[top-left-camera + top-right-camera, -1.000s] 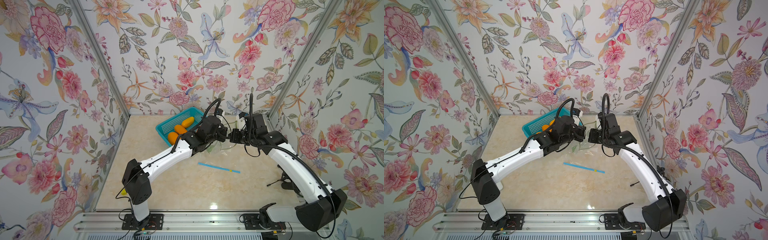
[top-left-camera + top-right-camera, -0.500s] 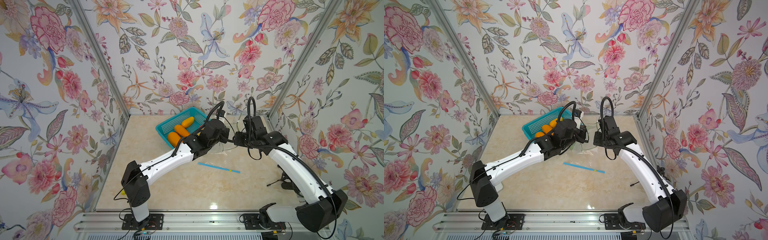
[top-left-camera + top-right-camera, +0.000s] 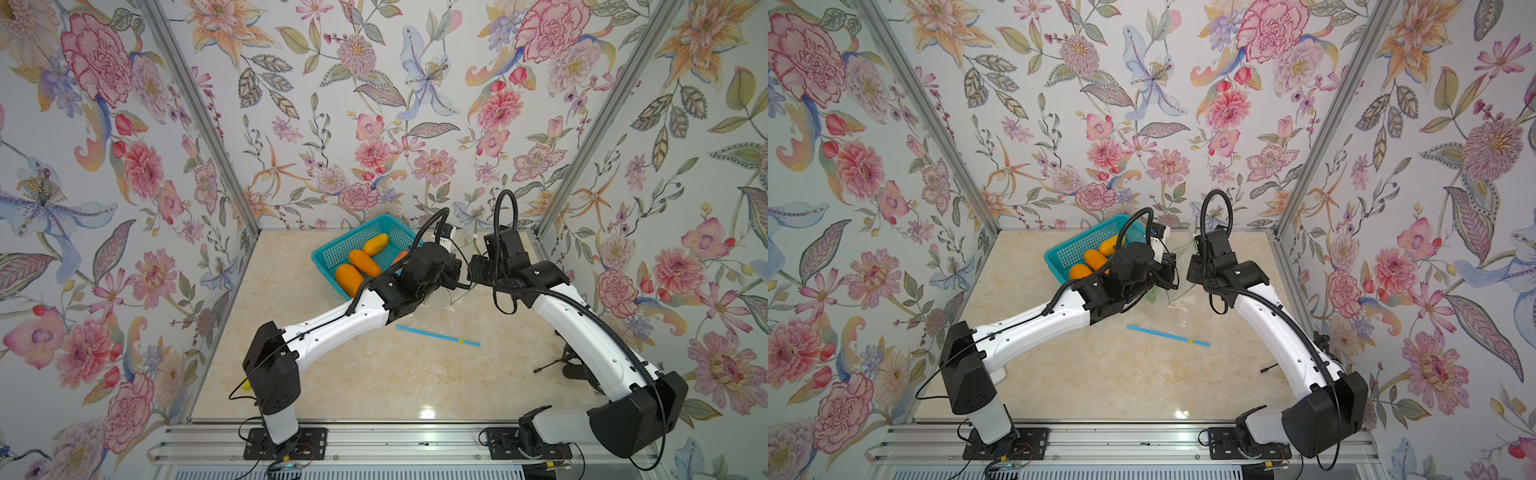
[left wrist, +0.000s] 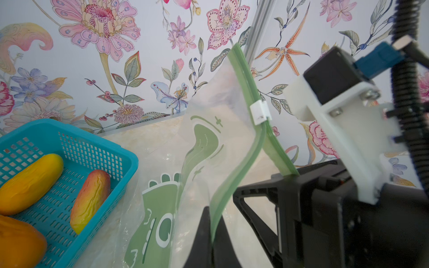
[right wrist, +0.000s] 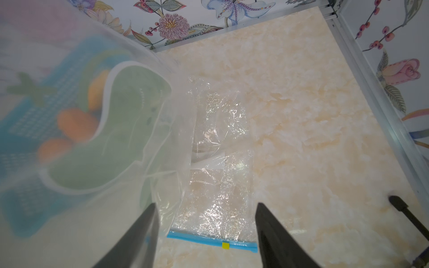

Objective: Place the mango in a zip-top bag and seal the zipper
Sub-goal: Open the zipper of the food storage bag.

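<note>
My left gripper (image 4: 211, 234) is shut on the green zipper edge of a clear zip-top bag (image 4: 209, 139) printed with green shapes, held up off the table near the back; its white slider (image 4: 260, 112) sits partway along the strip. Facing it, my right gripper (image 5: 205, 205) is open, and the bag's film (image 5: 120, 139) hangs against one finger with nothing pinched. Both top views show the two grippers (image 3: 457, 272) (image 3: 1191, 270) almost tip to tip. Four mangoes (image 3: 364, 262) (image 4: 90, 199) lie in the teal basket (image 3: 332, 257).
A second clear bag (image 5: 218, 185) with a blue zipper strip (image 3: 436, 336) (image 3: 1167, 334) lies flat on the marble table below the grippers. The basket stands at the back, left of the held bag. Flowered walls close in the back and both sides.
My right gripper has opened and let go of the bag's edge. The left gripper stays shut on the green zipper and has shifted slightly.
</note>
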You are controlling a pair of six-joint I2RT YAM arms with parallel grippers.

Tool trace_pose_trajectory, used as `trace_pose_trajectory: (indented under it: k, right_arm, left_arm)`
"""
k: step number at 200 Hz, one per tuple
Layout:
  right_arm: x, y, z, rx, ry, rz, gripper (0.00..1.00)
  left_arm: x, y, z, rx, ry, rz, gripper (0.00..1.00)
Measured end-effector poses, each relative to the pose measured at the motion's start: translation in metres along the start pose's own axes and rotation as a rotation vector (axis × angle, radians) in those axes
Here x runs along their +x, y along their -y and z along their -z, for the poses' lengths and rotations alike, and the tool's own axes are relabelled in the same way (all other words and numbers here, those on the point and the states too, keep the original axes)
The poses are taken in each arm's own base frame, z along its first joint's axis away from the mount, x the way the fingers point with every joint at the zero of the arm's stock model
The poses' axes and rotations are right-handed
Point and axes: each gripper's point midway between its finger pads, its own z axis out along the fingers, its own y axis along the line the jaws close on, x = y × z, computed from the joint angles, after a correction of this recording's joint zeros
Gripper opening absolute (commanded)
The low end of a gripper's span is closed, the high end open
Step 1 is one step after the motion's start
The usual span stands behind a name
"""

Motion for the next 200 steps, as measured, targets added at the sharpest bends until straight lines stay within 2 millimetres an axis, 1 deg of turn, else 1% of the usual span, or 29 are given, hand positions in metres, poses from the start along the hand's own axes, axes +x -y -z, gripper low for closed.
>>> trace_pose_trajectory:
  k: [14,37,57,66,78,92,106,115,124,134,138,148,160,168,180,192,200]
  right_arm:
    - [-0.002,0.008,-0.004,0.029,0.011,-0.01,0.58]
    - [0.0,0.025,-0.011,0.079,0.009,-0.026,0.58]
    - [0.002,0.031,-0.014,0.094,0.003,-0.03,0.59]
    - [0.001,0.032,-0.013,0.092,0.005,-0.03,0.6]
    - [0.0,0.032,-0.011,0.082,0.008,-0.024,0.66]
    - [-0.001,0.029,-0.008,0.052,0.002,-0.012,0.71]
    - [0.002,0.019,-0.005,-0.009,-0.015,0.01,0.74]
    - [0.003,0.007,-0.003,-0.062,-0.029,0.025,0.76]
    - [0.003,-0.006,0.002,-0.121,-0.039,0.048,0.79]
    - [0.002,-0.024,0.011,-0.193,-0.043,0.067,0.84]
    - [0.0,-0.031,0.015,-0.223,-0.041,0.081,0.85]
    - [-0.006,-0.048,0.027,-0.298,-0.03,0.095,0.88]
    - [-0.016,-0.065,0.044,-0.383,-0.007,0.112,0.9]
    - [-0.023,-0.072,0.055,-0.426,0.012,0.117,0.93]
    - [-0.038,-0.082,0.074,-0.487,0.054,0.126,0.96]
    - [-0.054,-0.089,0.095,-0.545,0.105,0.129,0.98]
    - [-0.063,-0.094,0.108,-0.583,0.137,0.13,0.98]
  left_arm:
    - [-0.001,-0.003,0.0,-0.008,0.001,0.001,0.0]
    - [-0.003,-0.01,-0.001,-0.038,0.01,0.01,0.0]
    - [-0.004,-0.016,-0.001,-0.065,0.017,0.014,0.0]
    - [-0.004,-0.018,-0.001,-0.073,0.019,0.015,0.0]
    - [-0.005,-0.021,-0.001,-0.086,0.023,0.015,0.0]
    - [-0.007,-0.025,-0.001,-0.1,0.028,0.017,0.0]
    - [-0.01,-0.029,-0.001,-0.109,0.032,0.016,0.0]
    - [-0.013,-0.031,0.0,-0.115,0.033,0.015,0.0]
    - [-0.019,-0.032,0.002,-0.12,0.037,0.011,0.0]
    - [-0.032,-0.033,0.005,-0.126,0.049,0.005,0.0]
    - [-0.04,-0.033,0.008,-0.129,0.06,0.002,0.0]
    - [-0.06,-0.032,0.014,-0.134,0.09,0.0,0.0]
    - [-0.09,-0.031,0.025,-0.138,0.137,-0.002,0.0]
    - [-0.112,-0.032,0.034,-0.147,0.175,-0.003,0.0]
    - [-0.138,-0.035,0.048,-0.169,0.217,-0.01,0.0]
    - [-0.161,-0.04,0.062,-0.206,0.252,-0.02,0.0]
    - [-0.172,-0.044,0.071,-0.236,0.271,-0.031,0.0]
